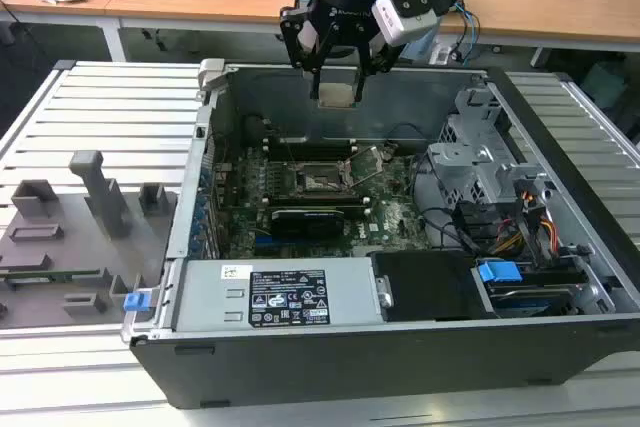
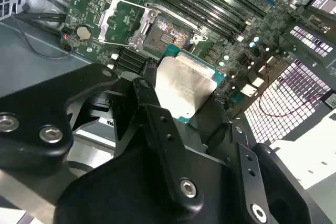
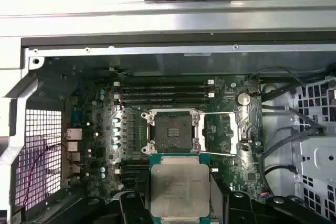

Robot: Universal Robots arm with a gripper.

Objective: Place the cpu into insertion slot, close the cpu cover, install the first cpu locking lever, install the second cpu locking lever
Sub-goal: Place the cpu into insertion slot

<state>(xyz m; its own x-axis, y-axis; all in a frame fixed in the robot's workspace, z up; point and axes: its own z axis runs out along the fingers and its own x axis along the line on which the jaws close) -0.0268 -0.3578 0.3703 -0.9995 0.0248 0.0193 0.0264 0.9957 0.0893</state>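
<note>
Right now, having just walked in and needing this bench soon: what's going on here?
A robot arm's gripper is clamped on a processor chip, holding it in the air over an open computer case, above the green board. The socket is empty and its cover is flipped open beside it, so the chip is not yet seated.

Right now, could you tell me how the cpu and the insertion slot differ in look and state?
The cpu shows a silvery metal top; the insertion slot is black with a metal rim. The cpu hangs clamped in the gripper above the green motherboard; the insertion slot sits fixed in that board, open and empty. Both are square and close in size.
</note>
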